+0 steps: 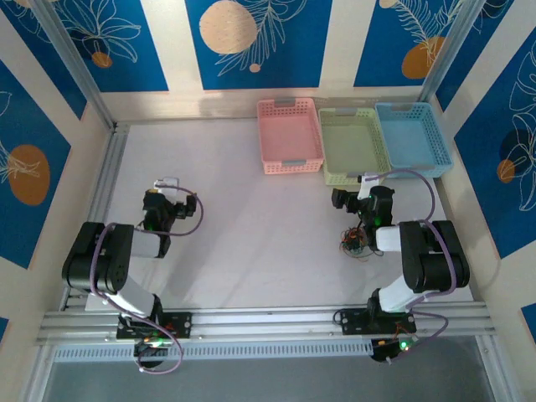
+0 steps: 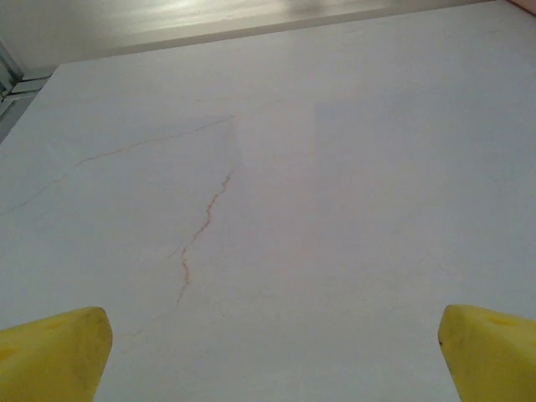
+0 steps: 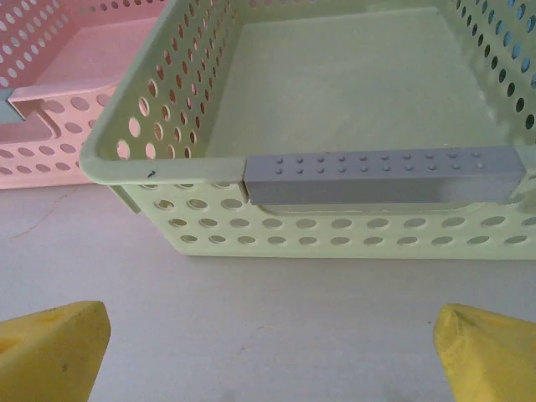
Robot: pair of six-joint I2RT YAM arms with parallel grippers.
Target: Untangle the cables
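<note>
The cables (image 1: 353, 243) lie on the white table (image 1: 251, 251) as one small dark clump with bits of red. They sit on the right side, just beside the right arm and on the near side of the green basket (image 1: 327, 146). The clump is bunched up and roughly round. It is too small to make out a long axis or which way any strand points.

The right gripper (image 3: 268, 352) is spread wide and holds nothing. Its yellow fingertips (image 3: 54, 347) hang over bare table, facing the gray handle (image 3: 381, 172) of the green basket. The pink basket (image 3: 50, 151) stands to the left and the blue basket (image 1: 442, 142) to the right.

The left gripper (image 2: 268, 352) is also spread wide and holds nothing. It sits over bare table, well apart from the clump, near a thin reddish line (image 2: 205, 226).
</note>
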